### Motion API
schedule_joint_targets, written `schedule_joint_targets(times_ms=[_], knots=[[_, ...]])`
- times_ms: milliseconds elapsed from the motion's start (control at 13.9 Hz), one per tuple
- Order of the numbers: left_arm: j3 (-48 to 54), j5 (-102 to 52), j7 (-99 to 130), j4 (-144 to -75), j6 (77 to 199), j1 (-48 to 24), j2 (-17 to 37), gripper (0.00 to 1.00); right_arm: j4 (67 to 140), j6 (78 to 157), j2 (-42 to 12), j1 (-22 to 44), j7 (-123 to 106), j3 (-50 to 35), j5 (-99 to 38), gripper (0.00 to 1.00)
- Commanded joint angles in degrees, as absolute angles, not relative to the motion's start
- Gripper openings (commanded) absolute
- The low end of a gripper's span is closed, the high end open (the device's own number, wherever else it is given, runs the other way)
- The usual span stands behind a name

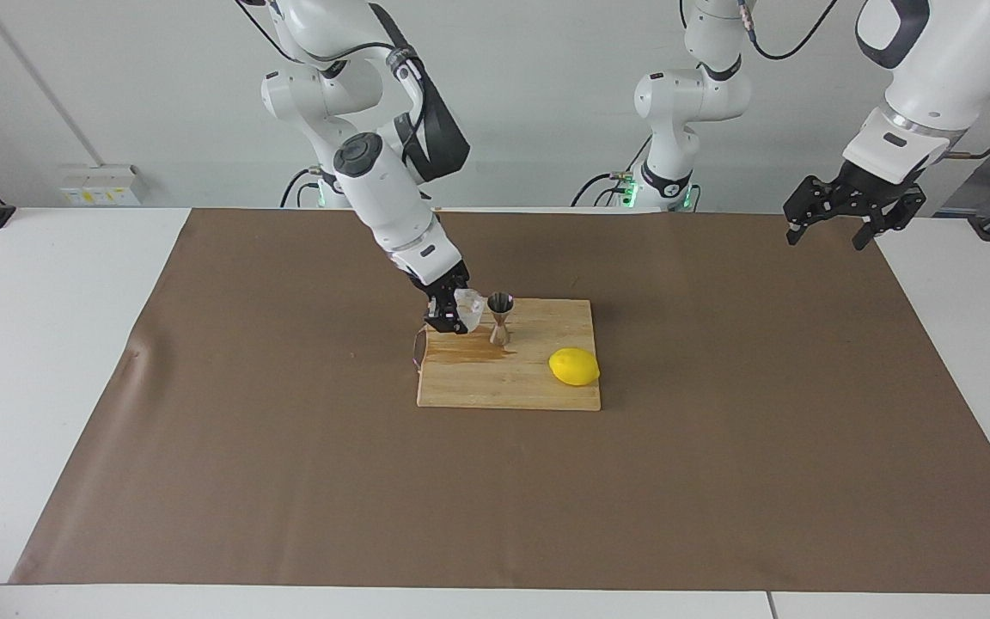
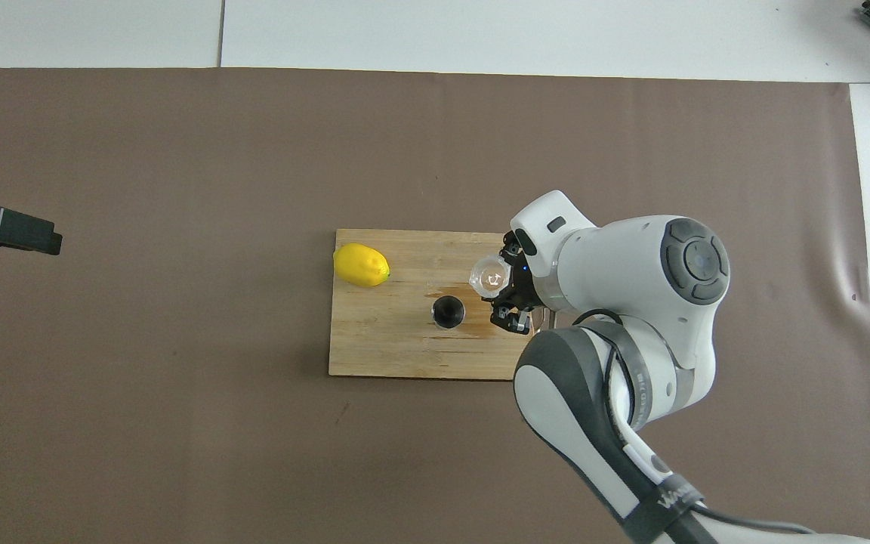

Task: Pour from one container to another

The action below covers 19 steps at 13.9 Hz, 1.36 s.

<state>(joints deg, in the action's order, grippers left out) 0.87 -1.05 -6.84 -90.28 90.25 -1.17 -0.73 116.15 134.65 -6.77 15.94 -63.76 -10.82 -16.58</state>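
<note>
- The right gripper (image 1: 458,311) is clamped on the glass cup (image 1: 467,306), holding it in the air over the wooden cutting board (image 1: 508,387) at the board's end toward the right arm
- In the overhead view the glass cup (image 2: 491,277) shows its round mouth and sits at about 1 o'clock from the steel jigger (image 2: 448,311), just beside it and not touching
- The steel jigger (image 1: 500,318) stands upright on the board, on a brownish wet-looking stain (image 1: 469,348)
- A yellow lemon (image 1: 574,366) lies on the board, at about 4 o'clock from the jigger in the facing view, well apart from the cup
- The left gripper (image 1: 834,230) waits in the air with its jaws spread and nothing between them, over the edge of the brown mat (image 1: 289,481) at the left arm's end of the table
</note>
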Motion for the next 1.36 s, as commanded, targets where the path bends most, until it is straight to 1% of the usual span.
schedule_joint_targets(times_ms=[0,359,646,1293], knots=[[1.32,-0.88,-7.82,-91.23,89.12,-0.62,-1.76,1.00,115.40,134.38,-7.21,16.61,-59.33,-11.25,-11.35,0.39],[1.41,-0.88,-8.00,-92.46,90.17,-0.70,-2.72,1.00,115.58,135.61,-7.03,17.49,-55.91,-11.25,-8.36,0.39],[1.23,-0.88,-7.29,-92.46,89.82,0.17,-2.81,1.00,115.93,136.58,-6.94,19.16,-49.49,-11.25,-1.06,0.39],[0.97,-0.88,-7.29,-92.46,89.82,0.35,-2.81,1.00,116.72,135.97,-6.15,21.27,-45.27,-11.25,7.64,0.39]])
